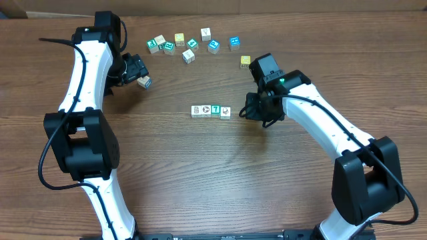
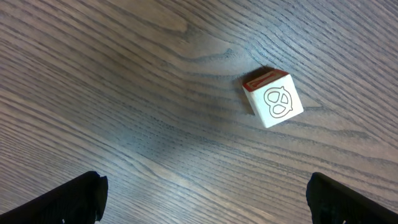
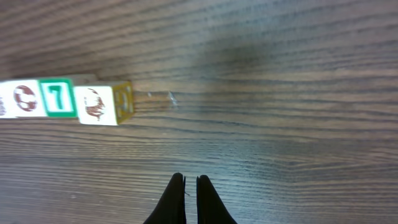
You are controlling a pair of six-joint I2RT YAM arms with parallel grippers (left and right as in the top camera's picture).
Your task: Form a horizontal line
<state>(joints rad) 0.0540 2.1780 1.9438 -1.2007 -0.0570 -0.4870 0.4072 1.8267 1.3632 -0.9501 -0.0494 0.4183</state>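
Note:
The horizontal line is a short straight row of four small cubes in the middle of the table: three white-faced with prints and one teal with the number 7. In the right wrist view its right end lies left of centre. My right gripper is shut and empty just right of the row, fingertips together and apart from the last cube. My left gripper stands open at the back left over a loose white cube with a red side, which lies ahead of the wide-apart fingers.
Several loose cubes are scattered along the back edge, white, teal and yellow. One yellow cube sits just behind the right arm's wrist. The wooden table runs bare toward the front.

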